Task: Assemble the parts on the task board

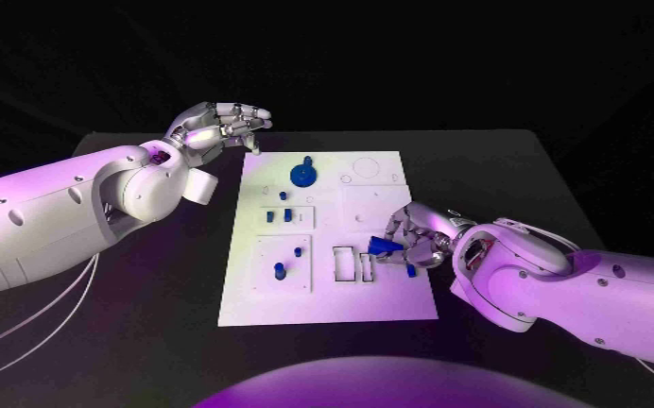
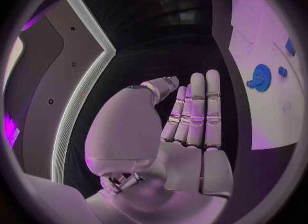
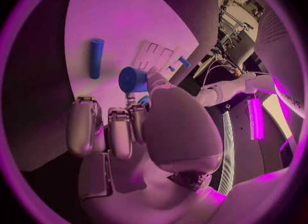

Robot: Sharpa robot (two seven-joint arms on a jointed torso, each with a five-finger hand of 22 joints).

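From the head camera I see the flat white rectangular task board (image 1: 332, 299) lying in the middle of the black bench (image 1: 518, 158), with my two white arms coming in from either side. My right hand (image 1: 416, 233) sits over the board's right half, and its fingers (image 3: 122, 131) hold a blue cylinder-shaped part (image 1: 383, 246) pinched against the thumb; in the right wrist view that part (image 3: 133, 79) shows at the fingertips, above the white surface. Just beside the hand a short blue cylindrical peg (image 1: 410, 271) lies flat on the board, and the right wrist view shows it (image 3: 95, 57) apart from the held piece. The two narrow rectangular slots (image 1: 353, 263) are cut into the board right next to the held part. Farther up the board a round blue gear (image 1: 304, 177) lies flat, and several small blue pieces (image 1: 280, 214) sit on the left half. My left hand (image 1: 218, 126) hovers off the board's far left corner, above the bench, holding nothing; the left wrist view shows its fingers (image 2: 195, 111) stretched out straight and close together, with the thumb slightly apart.
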